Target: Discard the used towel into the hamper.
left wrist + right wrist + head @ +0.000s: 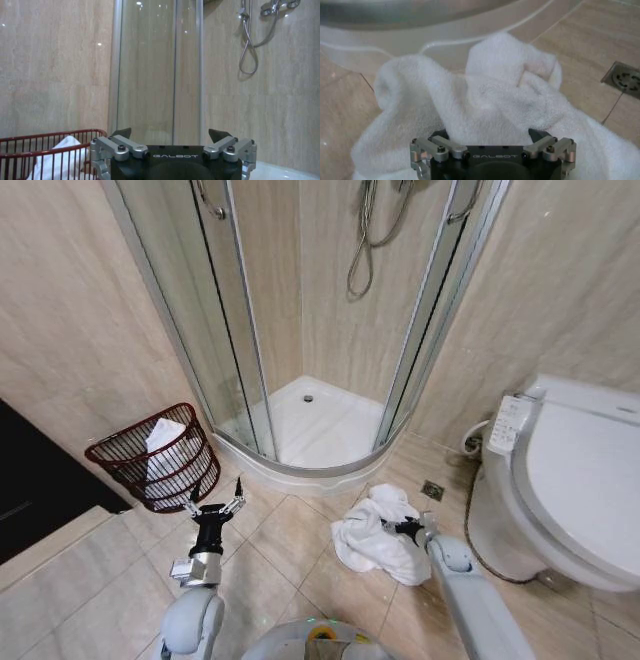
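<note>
Hamper [152,458]: on floor at far left, tilted toward robot, against wall beside shower door; already holds white cloth [163,436], so part of job looks done. Left gripper [214,507]: just in front of hamper, raised, fingers spread wide, nothing between them; idle. Towel [378,532]: crumpled heap on floor tiles, centre-right, near shower tray [318,432] edge and floor drain [432,490], well apart from hamper; not yet discarded. Right gripper [404,528]: down at towel, just above its folds; in right wrist view fingers [440,134] apart with cloth beneath them, not closed yet. Left to do, by my read: grasp, lift, carry across to hamper, drop. Hard to see: hamper bottom hidden by its own bars and contents; toilet [575,480] at right cut off by frame edge.
</note>
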Available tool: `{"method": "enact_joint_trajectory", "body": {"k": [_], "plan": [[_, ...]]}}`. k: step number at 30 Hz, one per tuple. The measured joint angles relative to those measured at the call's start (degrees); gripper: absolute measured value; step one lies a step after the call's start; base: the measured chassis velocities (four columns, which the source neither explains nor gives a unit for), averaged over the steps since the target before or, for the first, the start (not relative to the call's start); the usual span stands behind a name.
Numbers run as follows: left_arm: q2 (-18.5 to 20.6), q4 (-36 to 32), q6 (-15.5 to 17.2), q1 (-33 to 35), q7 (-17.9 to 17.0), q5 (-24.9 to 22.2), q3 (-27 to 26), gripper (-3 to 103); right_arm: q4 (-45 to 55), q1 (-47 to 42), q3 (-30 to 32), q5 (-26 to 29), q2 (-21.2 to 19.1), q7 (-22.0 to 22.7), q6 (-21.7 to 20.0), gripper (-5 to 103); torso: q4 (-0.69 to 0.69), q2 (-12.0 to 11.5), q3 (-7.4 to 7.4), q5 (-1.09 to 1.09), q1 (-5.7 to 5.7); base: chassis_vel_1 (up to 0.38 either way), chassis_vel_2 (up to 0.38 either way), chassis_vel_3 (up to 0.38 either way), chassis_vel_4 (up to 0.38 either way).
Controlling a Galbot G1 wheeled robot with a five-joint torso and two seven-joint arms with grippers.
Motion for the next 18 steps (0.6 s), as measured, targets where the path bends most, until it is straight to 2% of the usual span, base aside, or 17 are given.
{"method": "enact_joint_trajectory", "body": {"k": [7,18], "plan": [[0.27,-0.07,0.8,-0.63,0.23,0.03,0.05,100,-5.41,1.91,0.17,-2.55,2.15,-0.05,3.25,100,0.0,0.01,0.0,0.0,0.0,0.0,0.0,0.0,0.0],[0.47,0.24,0.84,-0.97,0.29,0.0,-0.2,100,-10.4,4.84,0.41,-3.36,3.2,0.04,4.16,100,0.0,0.01,0.0,0.0,0.0,0.0,0.0,0.0,0.0]]}}
